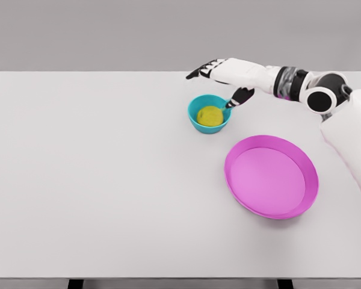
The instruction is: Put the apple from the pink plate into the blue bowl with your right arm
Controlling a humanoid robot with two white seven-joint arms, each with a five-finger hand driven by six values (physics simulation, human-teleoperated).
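Apple (pixel 210 115), yellow-green, round, inside blue bowl (pixel 195 120).

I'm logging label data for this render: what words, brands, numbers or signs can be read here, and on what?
None: no readable text on the teal-blue round bowl, the yellow-green apple inside it, the empty pink round plate, the white table or the white right hand.

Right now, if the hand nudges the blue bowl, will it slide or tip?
The blue bowl looks small and light, so it would probably slide on the smooth table. The apple inside sits low, likely steadying it against tipping.
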